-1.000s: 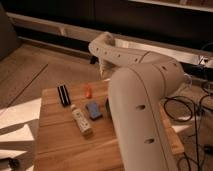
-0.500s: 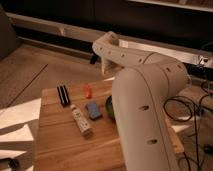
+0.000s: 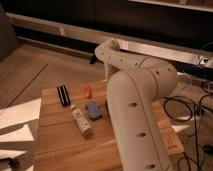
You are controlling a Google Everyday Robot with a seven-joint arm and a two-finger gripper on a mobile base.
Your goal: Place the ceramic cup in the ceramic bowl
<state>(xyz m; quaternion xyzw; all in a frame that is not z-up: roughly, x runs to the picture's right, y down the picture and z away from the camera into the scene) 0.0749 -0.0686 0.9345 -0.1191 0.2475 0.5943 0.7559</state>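
My white arm rises from the lower right and covers the right half of the wooden table. Its far end bends left over the table's back edge. The gripper shows there only as a small pale piece pointing down below the wrist. A thin dark-green sliver of the ceramic bowl peeks out at the arm's left edge, next to a blue item; the arm hides the rest. The ceramic cup is hidden or out of view.
On the table's left part lie a black ribbed block, a small orange item, a blue item and a pale tube. Cables trail on the floor at the right. A low ledge runs behind.
The arm's far end has shifted a little to the right. The items on the table have stayed where they were.
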